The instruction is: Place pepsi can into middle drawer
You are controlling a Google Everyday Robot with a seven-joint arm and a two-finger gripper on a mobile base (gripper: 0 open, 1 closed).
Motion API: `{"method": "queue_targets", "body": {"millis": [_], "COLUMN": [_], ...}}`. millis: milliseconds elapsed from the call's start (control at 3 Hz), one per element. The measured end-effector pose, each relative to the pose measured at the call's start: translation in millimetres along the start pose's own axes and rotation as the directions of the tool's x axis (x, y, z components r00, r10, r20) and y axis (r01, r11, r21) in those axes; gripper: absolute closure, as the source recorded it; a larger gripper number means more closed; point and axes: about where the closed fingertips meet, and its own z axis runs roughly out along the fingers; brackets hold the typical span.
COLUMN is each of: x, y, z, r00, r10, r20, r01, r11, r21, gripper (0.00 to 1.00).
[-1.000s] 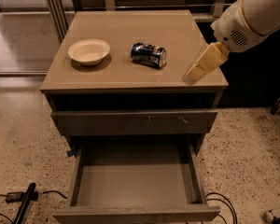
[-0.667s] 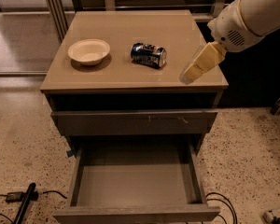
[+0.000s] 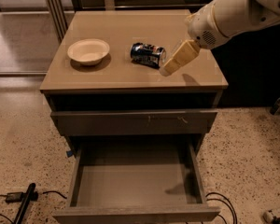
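Note:
The pepsi can lies on its side on the tan cabinet top, right of centre. My gripper hangs from the white arm that comes in from the upper right. Its tip is just right of the can and slightly nearer the front edge, very close to the can. The middle drawer is pulled out wide below, and its grey floor holds nothing.
A cream bowl sits on the left part of the top. A shut grey drawer front with small scuff marks is above the open drawer. Cables lie on the speckled floor at the lower left and right.
The gripper has moved left across the top towards the can. The can, bowl and drawer have not moved.

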Motion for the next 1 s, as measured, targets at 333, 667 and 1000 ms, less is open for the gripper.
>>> {"method": "queue_targets", "body": {"millis": [333,667,1000], "x": [-6.0,-11.2,-15.7], "y": [-11.6,-23.7,-39.9], "z": [27.1,50.3,65.3], "r00": [0.998,0.996,0.996], "r10": [-0.005,-0.010,-0.025], "r20": [0.055,0.084,0.087], "r01": [0.005,0.012,0.026], "r11": [0.9999,0.9997,0.9996], "r21": [-0.014,-0.022,-0.013], "gripper": [0.00,0.00,0.00]}}
